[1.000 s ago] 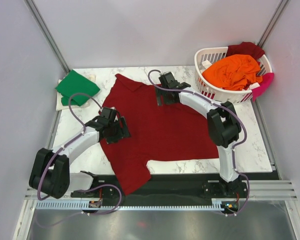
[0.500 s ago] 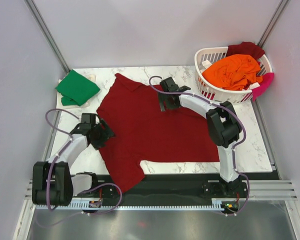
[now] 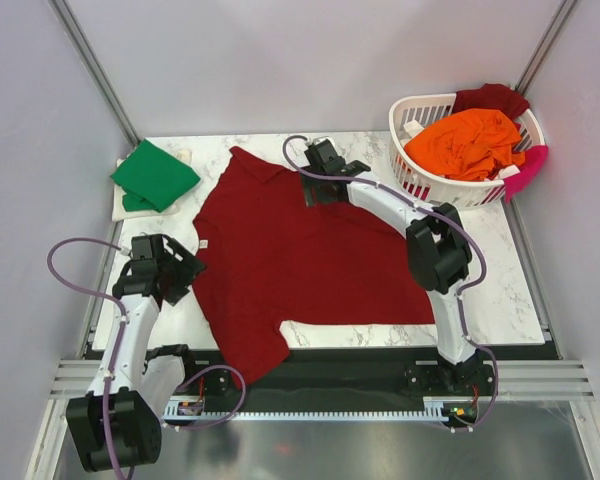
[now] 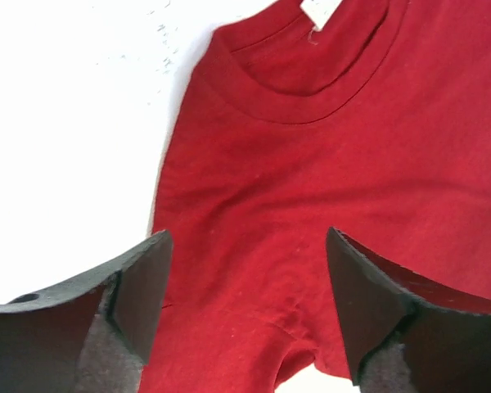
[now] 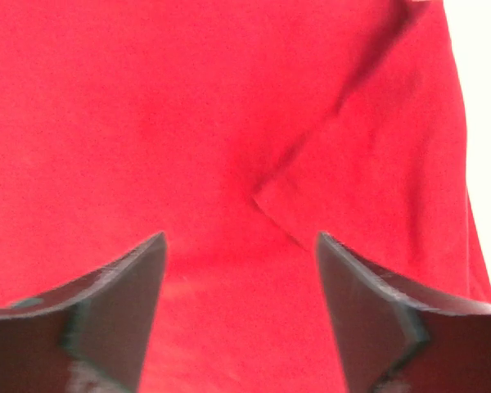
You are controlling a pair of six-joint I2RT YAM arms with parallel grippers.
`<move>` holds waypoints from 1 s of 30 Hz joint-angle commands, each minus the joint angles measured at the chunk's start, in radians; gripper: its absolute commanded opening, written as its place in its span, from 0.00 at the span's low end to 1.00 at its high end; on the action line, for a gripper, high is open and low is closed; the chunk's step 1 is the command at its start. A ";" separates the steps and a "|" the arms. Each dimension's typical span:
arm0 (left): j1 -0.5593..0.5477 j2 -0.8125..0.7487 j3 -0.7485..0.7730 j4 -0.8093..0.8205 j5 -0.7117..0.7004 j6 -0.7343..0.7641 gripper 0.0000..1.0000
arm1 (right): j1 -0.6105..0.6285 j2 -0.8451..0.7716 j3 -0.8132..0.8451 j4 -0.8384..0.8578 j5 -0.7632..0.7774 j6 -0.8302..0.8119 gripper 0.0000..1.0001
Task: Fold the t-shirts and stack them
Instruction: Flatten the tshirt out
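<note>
While spread flat across the marble table (image 3: 500, 290), the large dark red t-shirt (image 3: 320, 260) has its collar toward the left and one sleeve hanging over the near edge. Left gripper (image 3: 180, 272): released, empty, at the collar. Right gripper (image 3: 325, 187): released, empty, over the shirt's far part. Green t-shirt (image 3: 155, 175): folded, far left corner. White laundry basket (image 3: 425, 185), far right: orange t-shirt (image 3: 465, 140), smaller dark red t-shirt (image 3: 492, 97), pink t-shirt (image 3: 525, 175) over its rim.

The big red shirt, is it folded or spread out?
Spread out: the big red shirt lies flat on the table, collar and both sleeves showing.
</note>
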 commanded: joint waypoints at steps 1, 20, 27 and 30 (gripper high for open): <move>0.008 0.000 0.052 -0.027 0.000 -0.020 0.81 | 0.001 0.072 0.096 -0.011 0.053 -0.020 0.77; -0.148 0.357 0.155 0.264 -0.100 -0.006 0.75 | -0.032 0.118 0.131 -0.020 0.030 -0.002 0.58; -0.289 0.441 0.317 0.285 -0.105 0.082 0.64 | -0.037 0.128 0.201 0.043 -0.248 0.020 0.59; -0.314 0.392 0.400 0.243 -0.066 0.164 0.67 | -0.038 0.192 0.315 0.089 -0.409 0.078 0.62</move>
